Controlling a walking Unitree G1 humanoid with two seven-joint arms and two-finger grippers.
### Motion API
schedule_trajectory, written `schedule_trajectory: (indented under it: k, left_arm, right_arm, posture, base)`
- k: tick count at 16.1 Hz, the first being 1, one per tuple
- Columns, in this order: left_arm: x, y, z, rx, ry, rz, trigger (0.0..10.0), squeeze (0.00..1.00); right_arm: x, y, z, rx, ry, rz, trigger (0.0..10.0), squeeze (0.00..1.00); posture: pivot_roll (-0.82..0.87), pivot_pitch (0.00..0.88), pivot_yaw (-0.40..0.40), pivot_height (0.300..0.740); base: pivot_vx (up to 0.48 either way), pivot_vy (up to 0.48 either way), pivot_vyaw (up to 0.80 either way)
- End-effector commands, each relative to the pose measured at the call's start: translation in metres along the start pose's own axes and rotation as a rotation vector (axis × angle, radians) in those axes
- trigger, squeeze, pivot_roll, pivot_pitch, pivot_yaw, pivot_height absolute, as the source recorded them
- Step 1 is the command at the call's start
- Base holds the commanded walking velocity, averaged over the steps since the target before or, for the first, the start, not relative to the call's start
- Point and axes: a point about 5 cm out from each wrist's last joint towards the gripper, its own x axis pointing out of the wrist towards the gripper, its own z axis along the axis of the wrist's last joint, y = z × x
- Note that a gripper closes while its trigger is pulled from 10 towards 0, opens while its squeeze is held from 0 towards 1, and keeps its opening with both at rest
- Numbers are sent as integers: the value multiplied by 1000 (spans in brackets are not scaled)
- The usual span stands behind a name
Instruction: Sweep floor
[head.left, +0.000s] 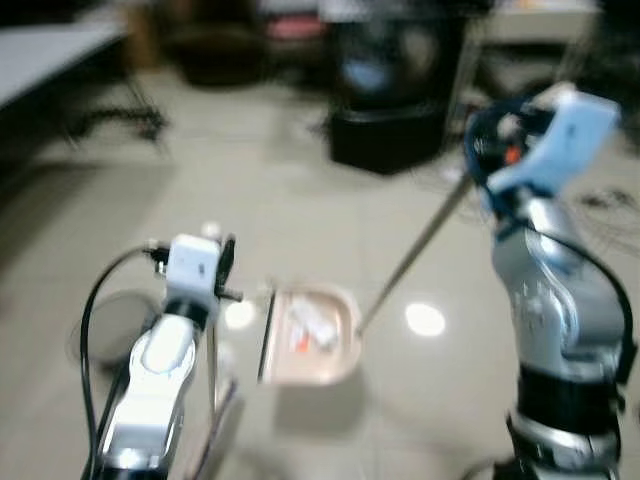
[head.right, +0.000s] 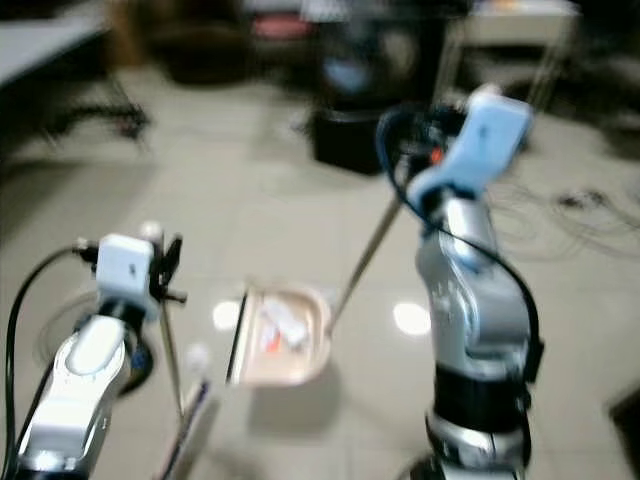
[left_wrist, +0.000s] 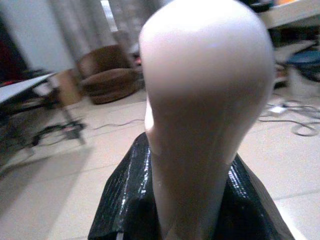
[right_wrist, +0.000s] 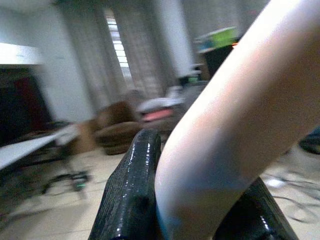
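Left eye view: the dustpan (head.left: 310, 335) hangs above the floor (head.left: 300, 180) between both arms, its pole (head.left: 415, 250) rising to the right end effector (head.left: 500, 150).

Left wrist view: the left end effector (left_wrist: 190, 200) pinches a pale handle (left_wrist: 205, 100).

Right wrist view: the right end effector pinches the pole.

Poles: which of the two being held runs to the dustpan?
The slanted pole in the right gripper; its lower end meets the dustpan. The left gripper holds the upright pole, which drops beside that arm, apart from the pan.
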Motion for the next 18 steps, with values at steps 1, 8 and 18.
schedule_trajectory:
  k: [1, 8, 18]
  left_arm:
    - [2, 4, 7, 26, -33, 19, 10000, 0]
    - [4, 10, 16, 90, -70, 61, 10000, 0]
    - [1, 18, 30, 122, -107, 87, 10000, 0]
  right_arm:
    - [3, 8, 8, 25, -28, 38, 10000, 0]
    - [15, 21, 12, 60, -14, 110, 10000, 0]
    - [25, 35, 6, 166, -18, 119, 10000, 0]
  posture:
    - [-71, 0, 87, 740]
    - [-29, 0, -12, 740]
    - [6, 0, -4, 740]
  base:
    - [0, 0, 800]
    - [0, 0, 800]
    - [154, 0, 640]
